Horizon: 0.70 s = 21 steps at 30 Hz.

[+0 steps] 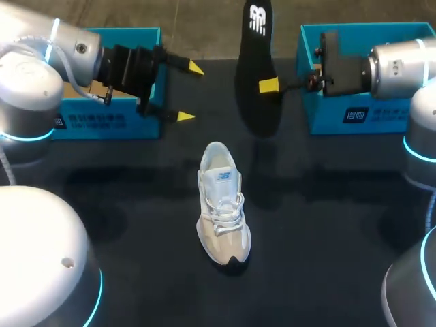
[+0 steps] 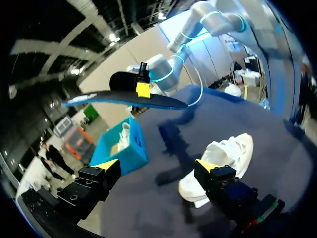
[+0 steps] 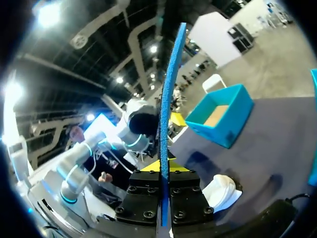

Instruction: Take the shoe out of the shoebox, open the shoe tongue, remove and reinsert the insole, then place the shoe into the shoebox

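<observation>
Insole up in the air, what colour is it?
Black; the insole shows best in the head view.

I count two shoes: one, pale, standing near the middle of the table, and another in the right blue box. There is one insole (image 1: 257, 68), beyond the shoe on the table, on the far side. There are two blue boxes, the left box (image 1: 95, 124) at the far left and the right box (image 1: 371, 114) at the far right. I have two grippers, my left gripper (image 1: 191, 92) and my right gripper (image 1: 268, 85). From above, three yellow fingertips (image 1: 185, 116) show: two on the left, one on the right.
</observation>
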Each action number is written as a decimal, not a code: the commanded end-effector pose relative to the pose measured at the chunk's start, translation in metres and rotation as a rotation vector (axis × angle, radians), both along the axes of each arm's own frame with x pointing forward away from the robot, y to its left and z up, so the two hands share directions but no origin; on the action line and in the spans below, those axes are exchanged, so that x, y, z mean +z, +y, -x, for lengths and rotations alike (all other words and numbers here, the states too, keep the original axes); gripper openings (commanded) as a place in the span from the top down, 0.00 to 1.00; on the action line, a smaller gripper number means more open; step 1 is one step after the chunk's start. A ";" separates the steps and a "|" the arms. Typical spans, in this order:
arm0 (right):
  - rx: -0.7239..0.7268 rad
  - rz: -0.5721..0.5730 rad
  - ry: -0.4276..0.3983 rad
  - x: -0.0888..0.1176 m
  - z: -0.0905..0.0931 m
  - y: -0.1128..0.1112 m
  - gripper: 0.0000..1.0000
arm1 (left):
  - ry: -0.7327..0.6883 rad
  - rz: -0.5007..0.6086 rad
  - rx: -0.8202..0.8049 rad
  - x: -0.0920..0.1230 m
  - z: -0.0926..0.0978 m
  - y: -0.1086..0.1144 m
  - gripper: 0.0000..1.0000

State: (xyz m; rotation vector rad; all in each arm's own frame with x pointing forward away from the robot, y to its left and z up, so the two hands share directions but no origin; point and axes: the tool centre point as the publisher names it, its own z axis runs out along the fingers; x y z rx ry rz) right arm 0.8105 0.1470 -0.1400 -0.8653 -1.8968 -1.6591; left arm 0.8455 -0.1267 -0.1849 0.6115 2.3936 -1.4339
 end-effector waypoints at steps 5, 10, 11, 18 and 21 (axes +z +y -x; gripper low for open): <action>0.126 -0.029 -0.024 -0.013 -0.014 0.026 1.00 | 0.368 -0.173 0.052 -0.014 0.002 0.014 0.00; 0.153 -0.029 -0.003 -0.017 -0.014 0.031 1.00 | 0.361 -0.189 0.054 -0.020 0.004 0.017 0.00; 0.153 -0.029 -0.003 -0.017 -0.014 0.031 1.00 | 0.361 -0.189 0.054 -0.020 0.004 0.017 0.00; 0.153 -0.029 -0.003 -0.017 -0.014 0.031 1.00 | 0.361 -0.189 0.054 -0.020 0.004 0.017 0.00; 0.153 -0.029 -0.003 -0.017 -0.014 0.031 1.00 | 0.361 -0.189 0.054 -0.020 0.004 0.017 0.00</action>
